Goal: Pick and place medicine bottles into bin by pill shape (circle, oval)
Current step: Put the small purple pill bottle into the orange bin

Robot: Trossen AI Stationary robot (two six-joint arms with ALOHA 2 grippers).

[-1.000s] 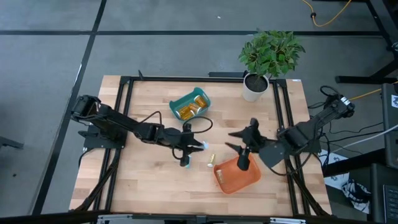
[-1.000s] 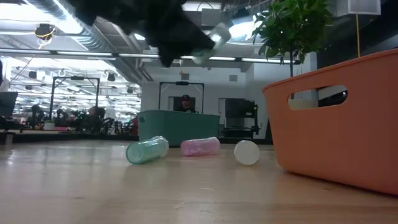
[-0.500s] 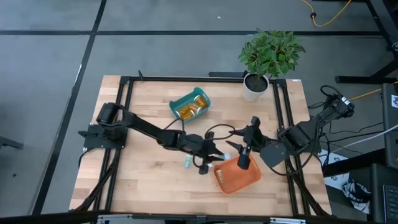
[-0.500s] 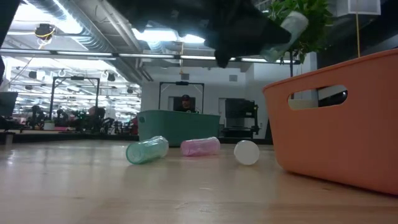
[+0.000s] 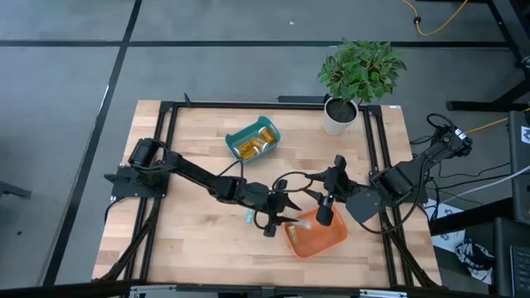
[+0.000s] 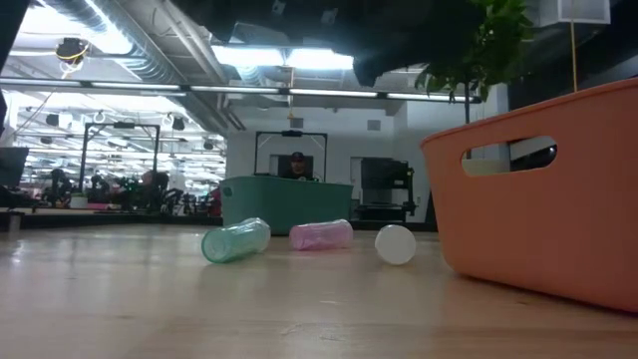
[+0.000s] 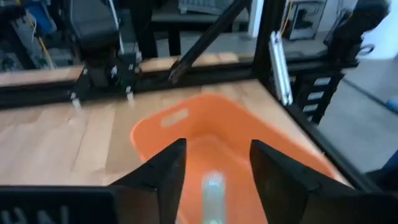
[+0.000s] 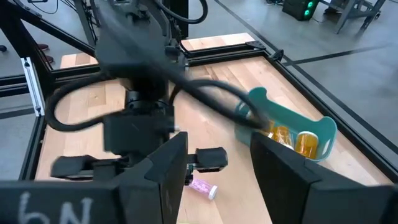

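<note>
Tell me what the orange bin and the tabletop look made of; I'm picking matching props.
Orange bin: probably moulded plastic, matte to slightly glossy; uniform colour, rounded corners and a cut-out handle slot suggest it. Tabletop: light wood, likely butcher-block planks; parallel strips and grain show, with a soft sheen.

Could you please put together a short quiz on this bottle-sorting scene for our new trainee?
1. True or false: the teal plastic bin holds amber bottles.
2. The left gripper is at the edge of which thing? A: the teal plastic bin. B: the orange plastic bin. C: the potted plant.
3. In the low view, how many small bottles lie on the wooden table?

Key:
1. True.
2. B.
3. Three: a translucent green bottle, a pink bottle and a white-ended bottle.
</note>
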